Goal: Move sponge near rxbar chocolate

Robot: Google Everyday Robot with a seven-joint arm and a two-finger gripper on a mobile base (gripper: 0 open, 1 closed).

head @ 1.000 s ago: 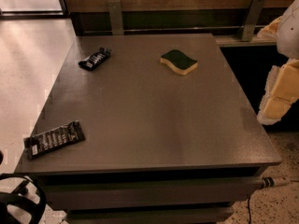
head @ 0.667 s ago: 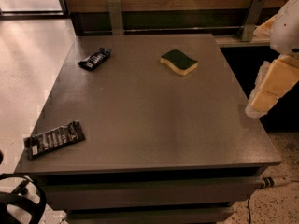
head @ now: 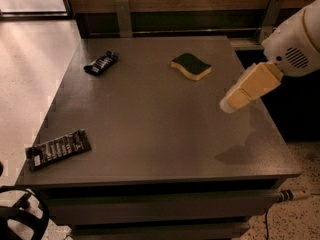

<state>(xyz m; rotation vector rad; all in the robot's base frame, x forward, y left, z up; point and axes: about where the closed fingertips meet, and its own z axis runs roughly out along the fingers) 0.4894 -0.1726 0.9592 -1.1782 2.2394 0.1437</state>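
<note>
The sponge [head: 191,65], dark green on top with a yellow foam base, lies on the grey table [head: 150,119] at the back, right of centre. The rxbar chocolate [head: 58,149], a long flat dark bar with white lettering, lies near the table's front left corner. My gripper [head: 230,103] hangs on the white arm [head: 295,39] above the table's right side. It is to the right of the sponge and nearer the front, apart from it and holding nothing that I can see.
A shorter crumpled black snack wrapper [head: 101,62] lies at the back left of the table. A wooden wall with metal brackets [head: 123,16] runs behind the table. Light floor lies to the left, and a black cable [head: 20,219] sits at the bottom right.
My arm has swung in from the right edge and the gripper now hangs over the table's right side, closer to the sponge. The sponge and both bars have not moved.
</note>
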